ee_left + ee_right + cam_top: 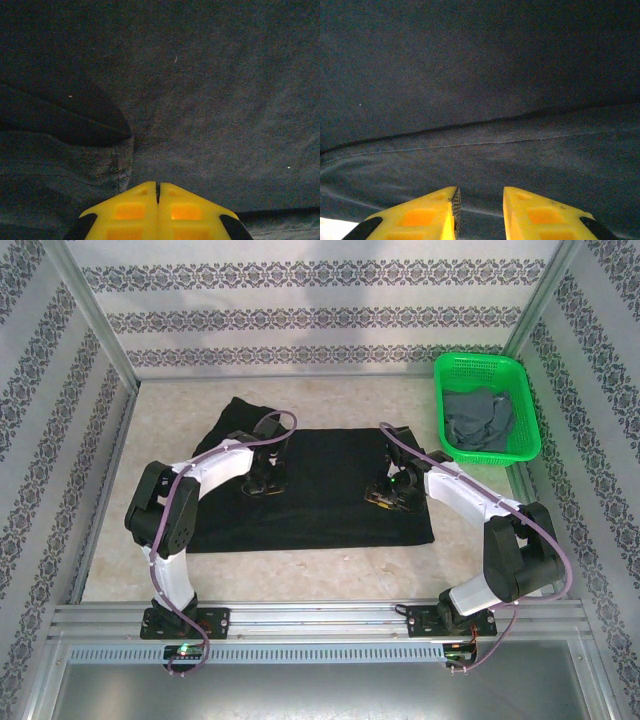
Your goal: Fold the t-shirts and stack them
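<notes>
On the pale stone-look tabletop [300, 570], a plain black soft-cloth short-sleeved t-shirt [320, 510] lies spread flat between the two arms, with one sleeve reaching out toward the far left corner. Both arms bend inward over it.

The left claw [265, 483] is pressed down on the left half of the shirt. From its wrist camera, the left claw [157, 186] is clenched: its yellow fingers [135, 210] meet with no more than a hairline seam between them. A small pucker of cloth [120, 167] rises just beside the tips, below a dark fold. Whether any fabric is caught between the pads cannot be told.

The right claw [385, 495] sits low over the right half of the shirt. Its wrist camera shows the right claw [479, 192] partly released, the yellow fingers [427, 215] standing apart with black cloth visible through the gap and a stitched hem [480, 142] running across just ahead of them. Nothing is held between them.

At the far right, a green plastic mesh basket [440, 410] holds a crumpled dark grey t-shirt [480, 418], well apart from the black one.
</notes>
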Controlling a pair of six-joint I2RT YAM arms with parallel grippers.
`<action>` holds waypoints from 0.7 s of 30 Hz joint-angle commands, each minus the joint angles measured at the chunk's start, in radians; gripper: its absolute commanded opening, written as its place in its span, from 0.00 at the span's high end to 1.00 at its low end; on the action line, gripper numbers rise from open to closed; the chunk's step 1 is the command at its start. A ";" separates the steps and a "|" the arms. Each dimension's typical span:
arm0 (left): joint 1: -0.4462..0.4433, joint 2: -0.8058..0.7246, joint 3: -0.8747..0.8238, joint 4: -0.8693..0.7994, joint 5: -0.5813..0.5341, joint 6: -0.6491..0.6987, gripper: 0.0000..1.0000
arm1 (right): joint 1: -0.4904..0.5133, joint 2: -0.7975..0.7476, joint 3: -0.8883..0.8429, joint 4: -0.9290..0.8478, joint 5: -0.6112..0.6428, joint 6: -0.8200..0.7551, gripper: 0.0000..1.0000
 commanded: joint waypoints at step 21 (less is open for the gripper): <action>0.007 0.043 -0.009 -0.041 -0.086 0.056 0.65 | 0.006 -0.021 -0.007 -0.002 -0.035 0.002 0.69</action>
